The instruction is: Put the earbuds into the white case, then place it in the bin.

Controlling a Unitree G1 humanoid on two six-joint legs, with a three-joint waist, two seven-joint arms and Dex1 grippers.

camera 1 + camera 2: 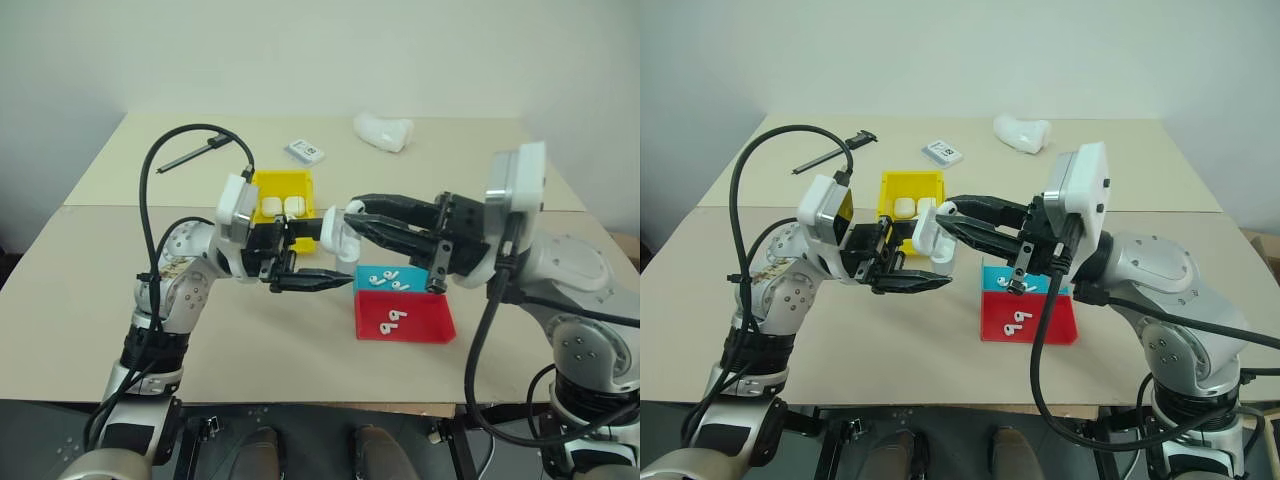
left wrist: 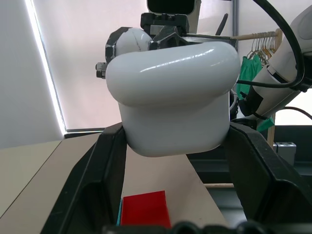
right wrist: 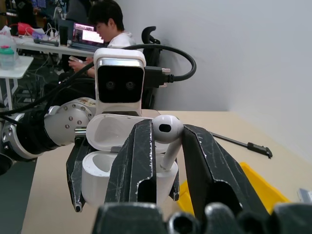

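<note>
In the left eye view, the left gripper [image 1: 312, 262] is sitting at the centre of the frame, its fingers clenching the white case [image 1: 337, 236], whose lid is standing flipped up. The right gripper [image 1: 352, 217] is reaching in from the right of the frame, its fingers meeting the open case from the other side. Just behind the left gripper, the bin [image 1: 281, 182] is resting on the table [image 1: 90, 290] with two more white cases lying inside it. Right of centre, a teal tray [image 1: 372, 274] and a red tray [image 1: 425, 326] are lying side by side, touching, each with loose earbuds [image 1: 393, 318] in it. At the upper part of the frame, a flat card box [image 1: 304, 151] and a lumpy white object [image 1: 384, 131] are lying well apart from the grippers. In the right eye view, the same layout is showing, with the case being held between the two grippers just in front of the bin. In the left wrist view, the case is sitting at the centre of the frame, squeezed between the two black fingers [image 2: 92, 180], with the red tray showing on the table at the bottom of the frame. In the right wrist view, the right fingers [image 3: 141, 161] are pinching a single earbud [image 3: 168, 131] at the centre of the frame, its stem pointing down into the open case held behind it, and a person [image 3: 105, 24] is sitting at a desk in the upper left.
</note>
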